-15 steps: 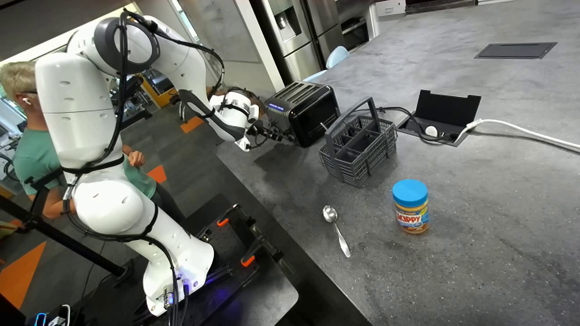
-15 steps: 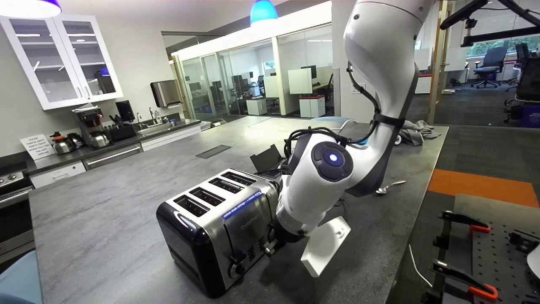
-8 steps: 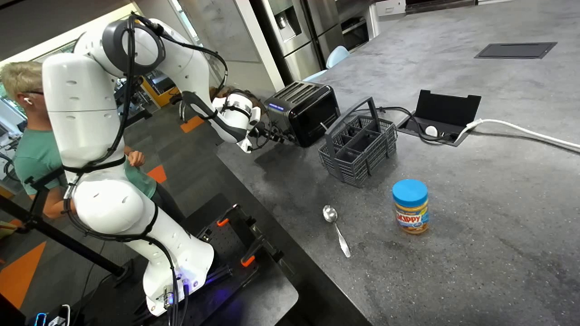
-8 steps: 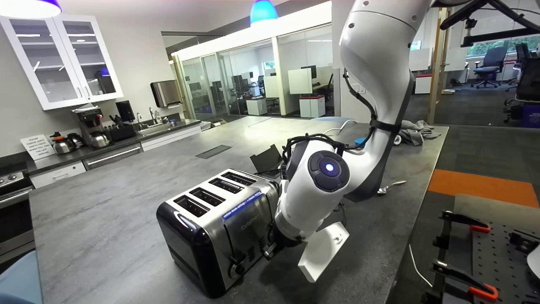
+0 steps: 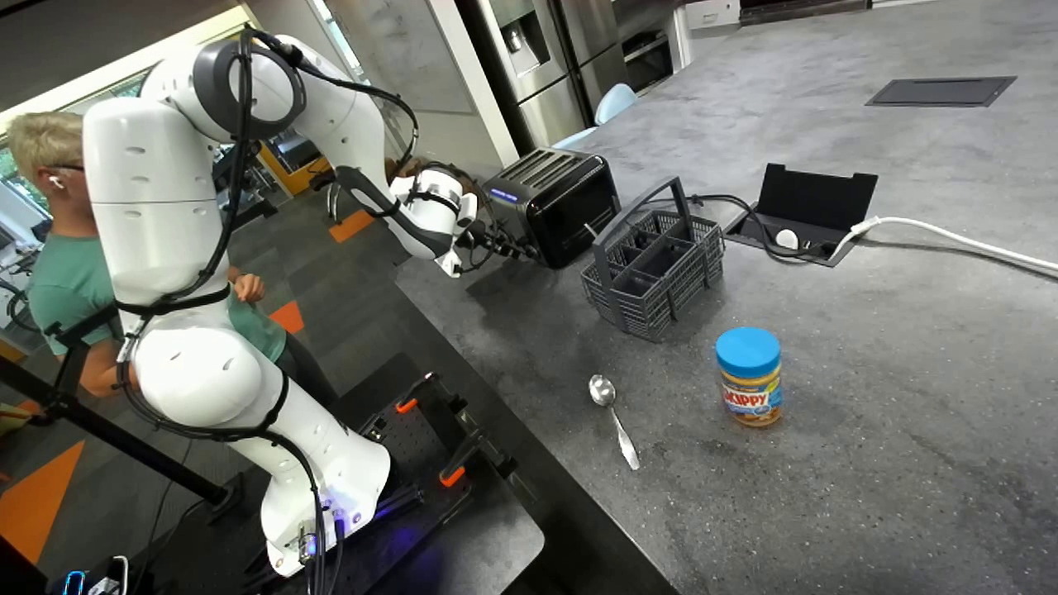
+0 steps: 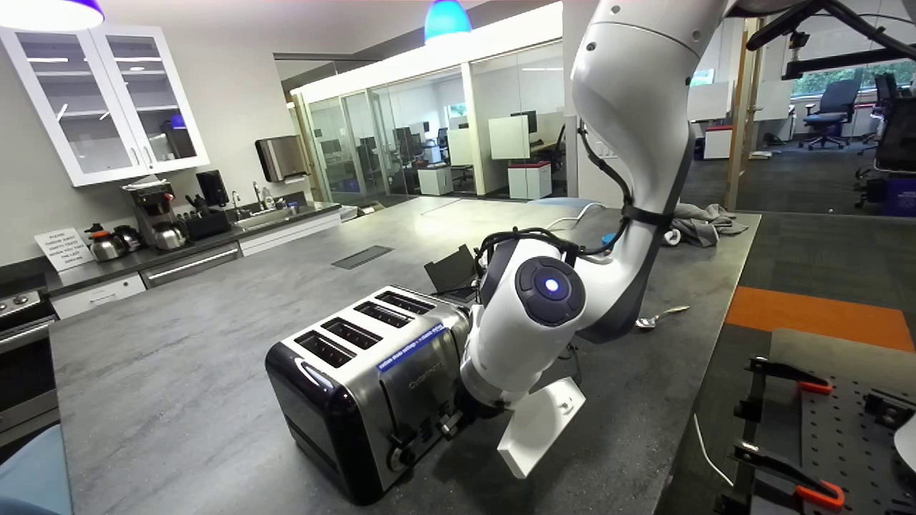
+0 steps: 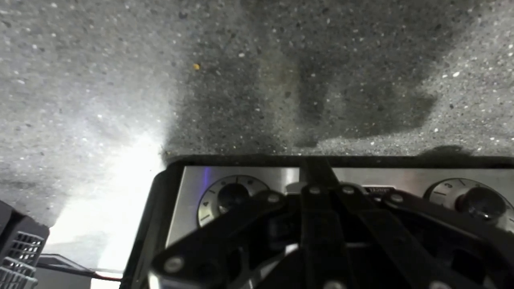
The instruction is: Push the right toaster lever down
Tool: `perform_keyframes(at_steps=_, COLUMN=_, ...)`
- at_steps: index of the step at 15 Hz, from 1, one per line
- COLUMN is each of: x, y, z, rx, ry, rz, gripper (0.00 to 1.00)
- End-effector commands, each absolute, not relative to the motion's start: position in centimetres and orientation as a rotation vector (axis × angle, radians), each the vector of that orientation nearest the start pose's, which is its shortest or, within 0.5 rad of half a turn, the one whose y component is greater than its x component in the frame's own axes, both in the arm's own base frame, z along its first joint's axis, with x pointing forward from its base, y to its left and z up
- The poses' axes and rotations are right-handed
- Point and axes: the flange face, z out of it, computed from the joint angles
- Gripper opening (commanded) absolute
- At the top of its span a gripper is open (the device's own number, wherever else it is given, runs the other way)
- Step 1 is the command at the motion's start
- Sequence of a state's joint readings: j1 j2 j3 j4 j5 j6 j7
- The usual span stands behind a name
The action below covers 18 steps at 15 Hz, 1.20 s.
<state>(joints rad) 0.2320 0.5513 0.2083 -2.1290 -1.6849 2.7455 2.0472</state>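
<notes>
The toaster is boxy and black with a silvery top and front. It shows in both exterior views. My gripper is close in front of the toaster's silvery front, low down. In the wrist view my gripper has its fingers together, with nothing seen between them. It lies between two round knobs, the one on the basket side and the far one. A lever stands low in its slot in an exterior view. The right lever is hidden or not clear behind my gripper.
A dark grey wire basket stands beside the toaster. An open black box with cables, a spoon and a blue-lidded jar are on the grey counter. A person stands behind the arm.
My gripper and wrist have shifted slightly along the toaster's front, leftward in an exterior view, and the wrist has dipped a little. The upper arm has tilted slightly forward. The toaster has not moved.
</notes>
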Motion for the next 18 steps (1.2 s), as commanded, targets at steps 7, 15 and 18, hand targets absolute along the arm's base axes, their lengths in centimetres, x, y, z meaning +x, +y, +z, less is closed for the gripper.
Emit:
perform_keyframes(at_steps=7, x=48.2, y=27.6, z=13.6, rx=-3.067, ry=0.131, rz=-0.935, gripper=0.0)
perform_keyframes(at_steps=15, x=48.9, y=27.8, z=13.3, rx=-3.066, ry=0.141, rz=-0.951, gripper=0.0)
perform_keyframes(at_steps=18, x=49.1, y=27.9, z=13.5, rx=-3.059, ry=0.143, rz=-0.987, gripper=0.0)
